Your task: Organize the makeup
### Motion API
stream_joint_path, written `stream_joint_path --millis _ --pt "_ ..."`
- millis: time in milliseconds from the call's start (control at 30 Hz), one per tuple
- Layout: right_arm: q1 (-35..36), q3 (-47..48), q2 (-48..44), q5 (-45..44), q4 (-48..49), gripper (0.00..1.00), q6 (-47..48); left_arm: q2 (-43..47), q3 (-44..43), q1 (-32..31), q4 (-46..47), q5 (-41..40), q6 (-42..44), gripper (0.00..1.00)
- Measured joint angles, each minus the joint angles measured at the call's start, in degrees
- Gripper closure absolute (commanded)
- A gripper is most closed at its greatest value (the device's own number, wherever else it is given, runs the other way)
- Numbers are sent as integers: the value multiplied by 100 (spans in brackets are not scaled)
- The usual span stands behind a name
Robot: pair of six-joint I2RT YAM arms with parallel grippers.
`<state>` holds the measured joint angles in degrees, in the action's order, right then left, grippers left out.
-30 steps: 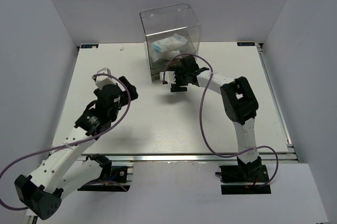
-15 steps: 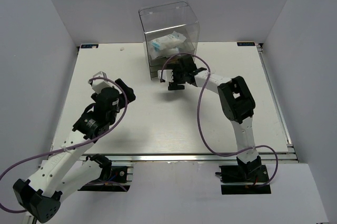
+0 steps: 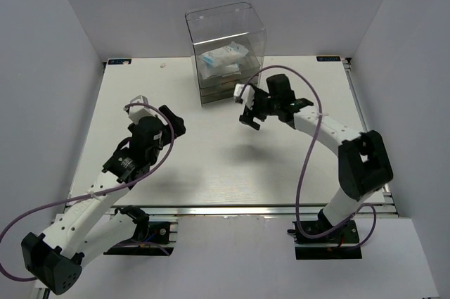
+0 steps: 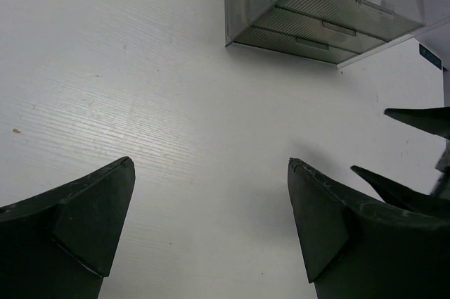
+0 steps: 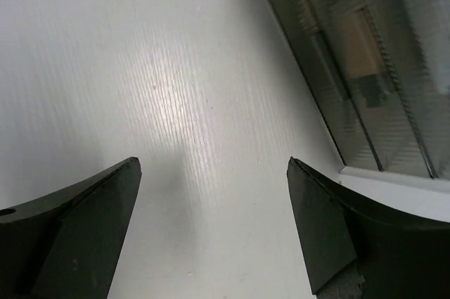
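Makeup packet (image 3: 223,57): one, white-blue, in one clear box (image 3: 225,21); two jaw pairs, spread.

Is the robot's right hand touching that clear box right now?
Apart. In the right wrist view, the open right hand holds nothing, and a strip of bare table lies between its fingers and the clear box.

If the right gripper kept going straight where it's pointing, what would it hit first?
The right gripper would probably meet bare table first; the clear drawer box lies off to one side.
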<state>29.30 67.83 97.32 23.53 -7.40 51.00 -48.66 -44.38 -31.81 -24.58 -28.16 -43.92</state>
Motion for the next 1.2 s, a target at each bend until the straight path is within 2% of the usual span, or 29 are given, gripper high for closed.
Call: stream_joint_path --millis 267,567,867,1200 --pt "-669 153 -918 669 -9 11 -2599 -72 195 11 385 328 -4 2" --pt "-1434 450 -964 614 -63 11 -4498 -72 247 11 588 529 87 2" --pt "-1604 -118 -1742 -553 -59 11 -4782 81 350 13 682 612 101 2" --pt "-1604 -627 -2260 -879 -79 11 -4712 66 352 15 780 669 131 2"
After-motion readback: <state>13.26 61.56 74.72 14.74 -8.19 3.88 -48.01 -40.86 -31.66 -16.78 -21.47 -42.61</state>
